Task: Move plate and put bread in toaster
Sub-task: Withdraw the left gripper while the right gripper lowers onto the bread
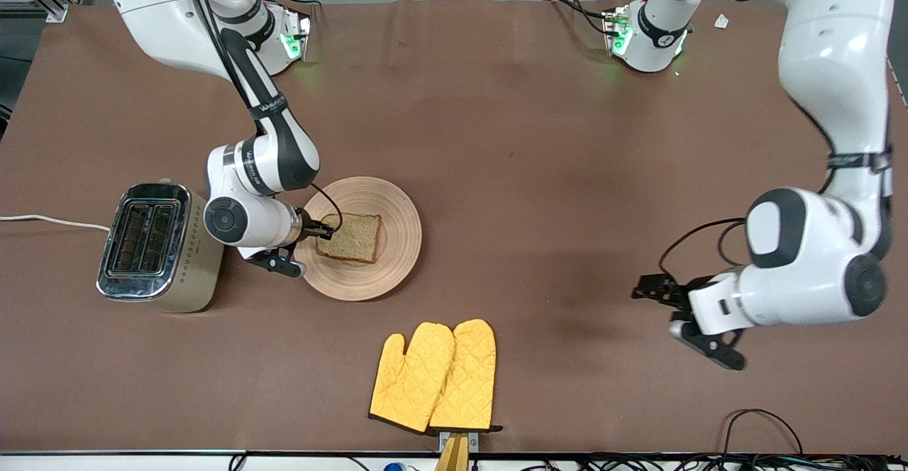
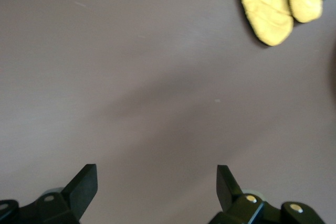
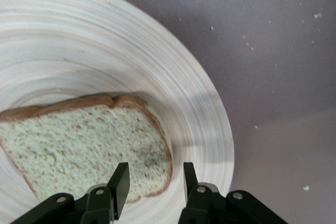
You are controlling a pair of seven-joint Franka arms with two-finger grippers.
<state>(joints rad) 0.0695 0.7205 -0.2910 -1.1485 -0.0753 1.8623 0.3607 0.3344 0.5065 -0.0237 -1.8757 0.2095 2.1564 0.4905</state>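
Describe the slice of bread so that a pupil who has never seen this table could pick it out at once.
Start at the chrome-topped toaster toward the right arm's end of the brown table; beside it lies a round pale wooden plate. The bread lies flat on that plate, with the right gripper at its edge. It is the only square, light brown, dark-crusted thing there.

Brown cloth (image 1: pixel 496 137) covers the whole table.
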